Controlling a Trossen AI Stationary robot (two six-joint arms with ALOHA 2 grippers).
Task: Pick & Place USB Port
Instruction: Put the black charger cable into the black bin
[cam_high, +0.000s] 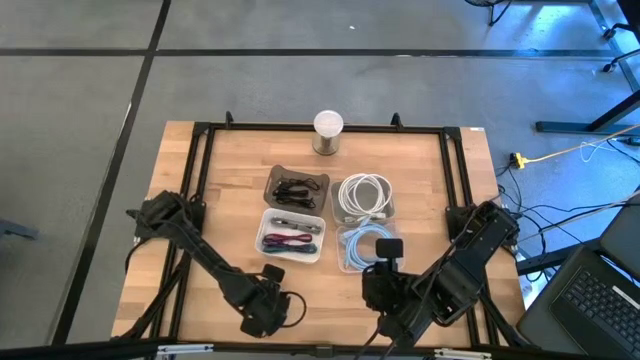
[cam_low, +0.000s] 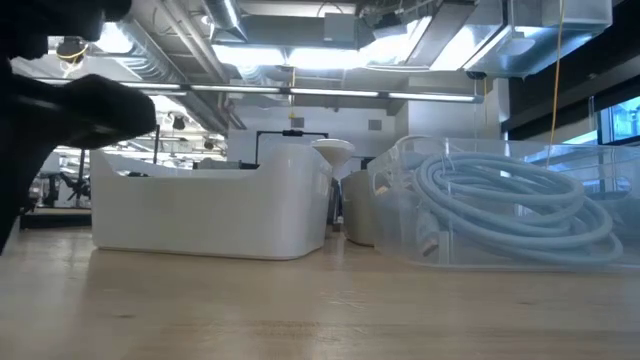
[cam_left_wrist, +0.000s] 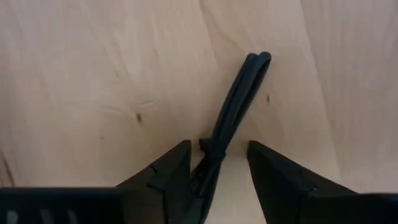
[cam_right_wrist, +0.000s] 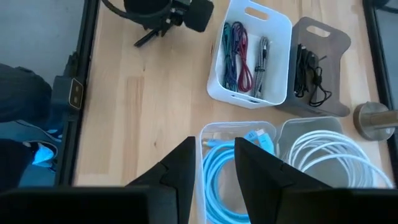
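A black cable (cam_left_wrist: 239, 99), folded into a narrow loop, lies flat on the wood near the table's near edge. My left gripper (cam_left_wrist: 217, 167) sits low over it and is open, with one finger on each side of the cable's near part. In the high view the left gripper (cam_high: 270, 308) is left of centre, and the cable (cam_high: 293, 300) is hidden under it. My right gripper (cam_right_wrist: 216, 155) is open and holds nothing. It hovers over the near side of the clear bin of blue cable (cam_high: 362, 246). My left gripper stands astride the cable's near part (cam_left_wrist: 208, 168), coming from above. The cable runs close along the inner side of one finger (cam_left_wrist: 177, 171). I cannot tell whether it touches. The loop end (cam_left_wrist: 260, 61) rests on the table.
Behind the grippers stand several bins: a brown bin of black cables (cam_high: 296, 188), a white bin of coloured cables (cam_high: 292, 236), and a clear bin of white cable (cam_high: 364, 197). A metal cylinder with a white top (cam_high: 328, 132) stands at the far edge. Bare wood lies left of the bins.
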